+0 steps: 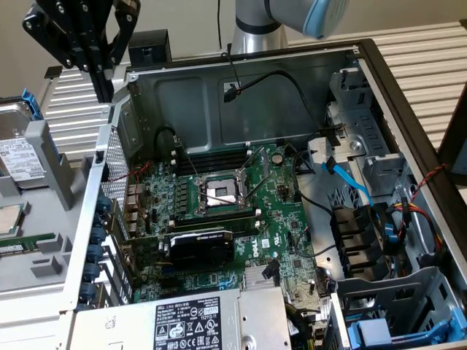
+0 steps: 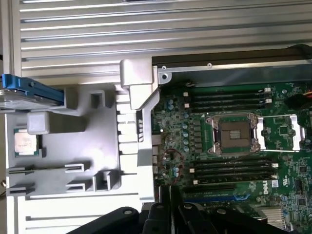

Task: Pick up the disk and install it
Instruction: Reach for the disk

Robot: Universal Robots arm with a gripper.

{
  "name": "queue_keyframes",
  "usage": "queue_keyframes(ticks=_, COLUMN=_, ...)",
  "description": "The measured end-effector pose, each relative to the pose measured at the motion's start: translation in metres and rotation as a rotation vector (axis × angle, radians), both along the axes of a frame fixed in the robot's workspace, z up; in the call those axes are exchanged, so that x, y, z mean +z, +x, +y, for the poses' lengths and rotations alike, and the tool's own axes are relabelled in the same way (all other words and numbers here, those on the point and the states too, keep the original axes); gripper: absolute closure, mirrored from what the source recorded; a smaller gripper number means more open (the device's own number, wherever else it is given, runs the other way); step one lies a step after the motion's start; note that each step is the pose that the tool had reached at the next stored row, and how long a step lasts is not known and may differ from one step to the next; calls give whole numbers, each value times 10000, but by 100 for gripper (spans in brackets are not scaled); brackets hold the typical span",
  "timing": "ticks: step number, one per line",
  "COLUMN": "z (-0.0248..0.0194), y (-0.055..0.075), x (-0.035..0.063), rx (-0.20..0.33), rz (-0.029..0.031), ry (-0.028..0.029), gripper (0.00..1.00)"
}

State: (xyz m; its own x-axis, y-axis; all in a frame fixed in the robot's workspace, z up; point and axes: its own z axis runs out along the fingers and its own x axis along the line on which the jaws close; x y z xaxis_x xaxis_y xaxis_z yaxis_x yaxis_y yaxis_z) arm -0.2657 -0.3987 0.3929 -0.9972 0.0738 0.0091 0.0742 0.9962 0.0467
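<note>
The disk (image 1: 17,154) is a silver drive with a white label in a blue carrier. It stands in a grey fixture tray (image 1: 45,271) at the exterior view's left, outside the computer case. The wrist view catches its blue edge (image 2: 32,91) at the tray's end. My black gripper (image 1: 103,89) hangs high over the case's left wall, to the right of the disk and apart from it. Its fingers (image 2: 168,195) are shut together with nothing between them, over the wall beside the motherboard.
The open case holds a motherboard with a bare CPU socket (image 1: 222,193), a black graphics card (image 1: 201,248) and a silver power-supply box (image 1: 191,322). Another blue-fronted carrier (image 1: 379,332) sits in the bay at lower right. A loose processor (image 2: 25,143) lies in the grey tray.
</note>
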Motion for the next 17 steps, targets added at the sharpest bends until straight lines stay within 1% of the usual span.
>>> queue_keyframes(ticks=1, z=11, y=-45, x=0, rx=-1, rz=11, ry=0, gripper=85)
queue_keyframes(ticks=3, z=54, y=-108, x=0, rx=0, rz=20, ry=-1, gripper=85)
queue_keyframes(ticks=6, z=128, y=-157, x=0, rx=2, rz=50, ry=-25, gripper=85)
queue_keyframes(ticks=8, z=187, y=-184, x=0, rx=3, rz=65, ry=-51, gripper=85)
queue_keyframes(ticks=10, z=227, y=-255, x=0, rx=2, rz=71, ry=-57, gripper=85)
queue_keyframes(ticks=12, z=246, y=-345, x=0, rx=3, rz=76, ry=-58, gripper=85)
queue_keyframes(ticks=17, z=259, y=-573, x=0, rx=3, rz=114, ry=-57, gripper=85)
